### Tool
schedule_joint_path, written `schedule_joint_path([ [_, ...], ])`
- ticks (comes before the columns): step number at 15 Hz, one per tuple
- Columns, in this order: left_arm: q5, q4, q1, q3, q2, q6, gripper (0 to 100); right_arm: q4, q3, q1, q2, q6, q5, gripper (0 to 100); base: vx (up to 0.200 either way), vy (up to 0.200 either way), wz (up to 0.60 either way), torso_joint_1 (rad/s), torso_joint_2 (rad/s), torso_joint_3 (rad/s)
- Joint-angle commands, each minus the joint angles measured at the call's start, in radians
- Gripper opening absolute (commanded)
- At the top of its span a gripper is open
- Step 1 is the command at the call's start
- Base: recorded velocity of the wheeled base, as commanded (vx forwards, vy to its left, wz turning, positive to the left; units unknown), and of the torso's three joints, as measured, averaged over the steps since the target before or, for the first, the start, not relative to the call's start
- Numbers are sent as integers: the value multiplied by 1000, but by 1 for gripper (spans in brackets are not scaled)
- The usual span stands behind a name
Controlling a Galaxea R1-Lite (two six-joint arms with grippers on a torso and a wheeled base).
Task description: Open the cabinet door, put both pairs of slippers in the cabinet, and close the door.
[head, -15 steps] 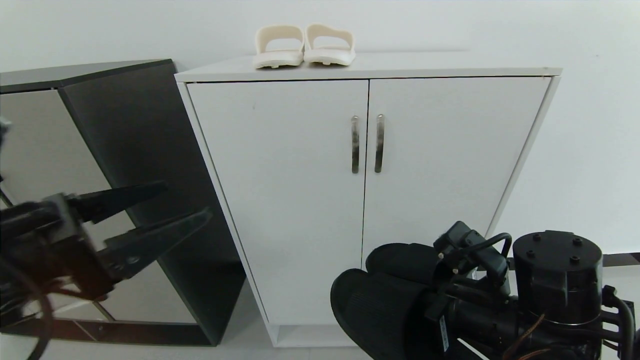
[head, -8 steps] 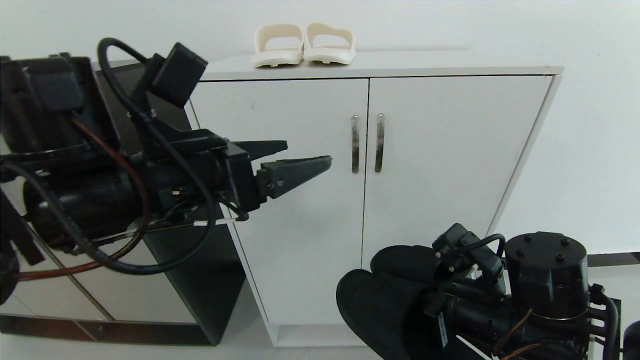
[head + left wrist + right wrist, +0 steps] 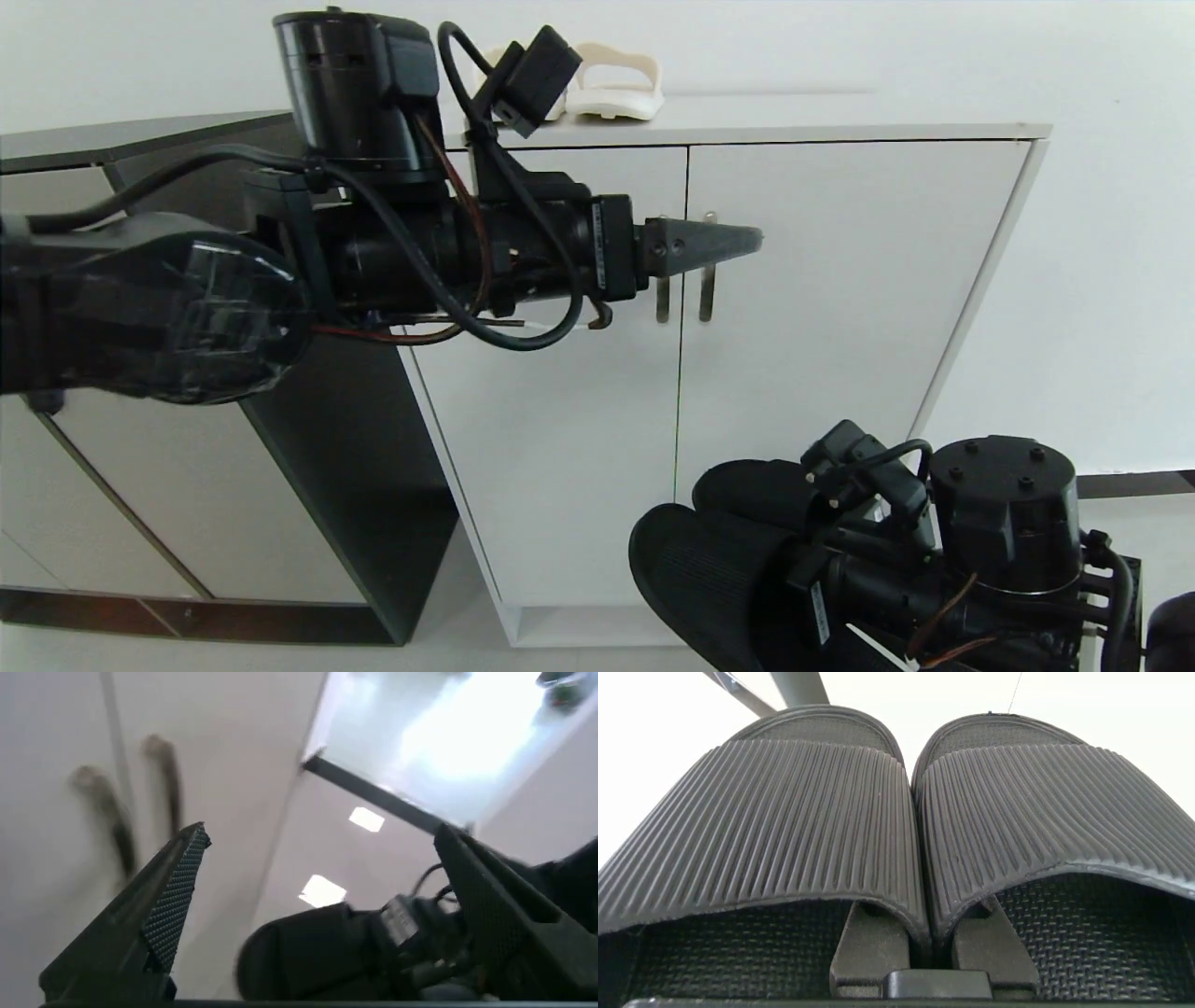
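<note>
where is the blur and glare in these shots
Left wrist view: the cabinet handles look smeared, and bright patches glare beyond the open left end effector. Right wrist view: the black slippers are crisp against a washed-out white background. Head view: even light, with pale reflections on the mirrored cabinet.

black ribbed slippers (image 3: 822, 812), cream slippers (image 3: 618, 86), white cabinet (image 3: 840, 280)

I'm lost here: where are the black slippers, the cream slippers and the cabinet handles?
black slippers (image 3: 700, 569), head view, front slipper's strap.
cream slippers (image 3: 621, 56), head view, visible slipper's strap.
cabinet handles (image 3: 707, 297), head view, right handle's lower end.
</note>
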Motion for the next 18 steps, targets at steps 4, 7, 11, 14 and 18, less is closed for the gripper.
schedule_joint_path([
  [4,-80,4,3,-148,153,-101,100,0,2,0,26,-1,-2,0,0,0,0,0,0,0],
  [7,12,5,-2,-182,176,-95,100,-15,5,-2,29,-1,-3,0,0,0,0,0,0,0],
  [11,129,4,-10,-187,203,-68,100,-23,8,-4,40,-1,-5,0,0,0,0,0,0,0],
  [14,135,5,-10,-197,214,-65,100,-41,10,-8,57,-1,-5,0,0,0,0,0,0,0],
  [18,135,5,-10,-239,265,-65,100,-50,14,-8,65,-1,-6,0,0,0,0,0,0,0],
])
